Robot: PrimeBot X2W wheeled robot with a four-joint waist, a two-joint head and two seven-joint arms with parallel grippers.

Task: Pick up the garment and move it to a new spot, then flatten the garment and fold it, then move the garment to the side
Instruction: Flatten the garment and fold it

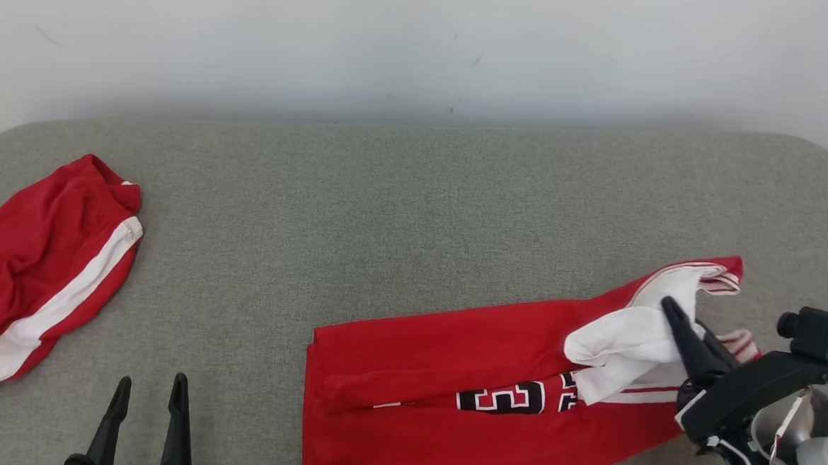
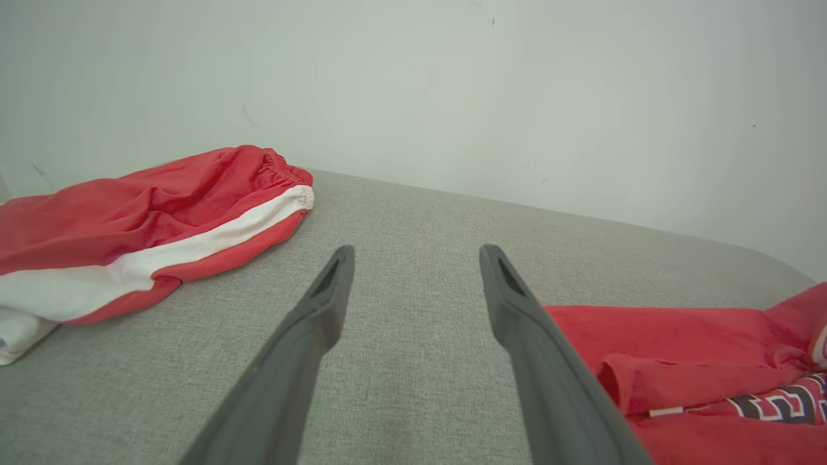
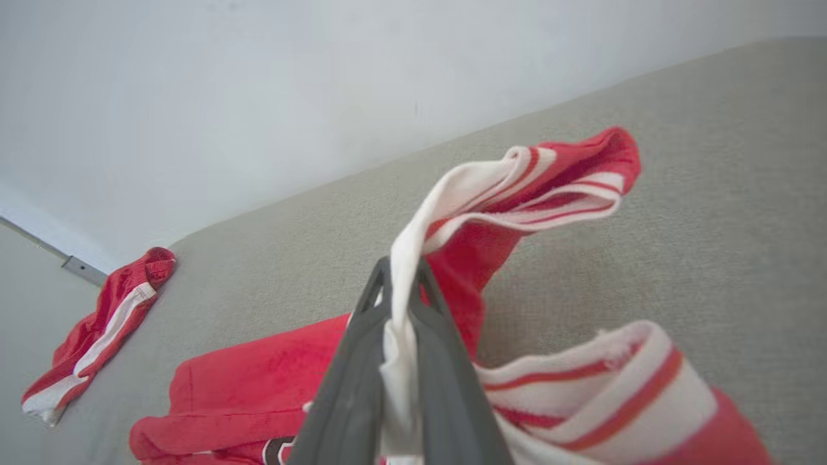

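Grey cushion point(image 1: 416, 190): I'm seeing jersey point(image 1: 449, 376) lying at 5 o'clock, R gripper point(image 1: 669, 308) pinching its white trim; L gripper point(image 1: 151, 389) gaping at 7; shorts point(image 1: 36, 269) at 9.

Two garments, two claws, one surface.
Two red garments are counted: one numbered jersey point(image 1: 448, 383) and one pair of white-striped shorts point(image 1: 36, 269). There are two claws, the left claw point(image 1: 151, 385) and the right claw point(image 1: 667, 306), each with two dark fingers point(image 2: 310, 329), four in all. One grey fabric surface point(image 1: 415, 211) carries both garments, and one pale wall point(image 1: 424, 42) stands behind.
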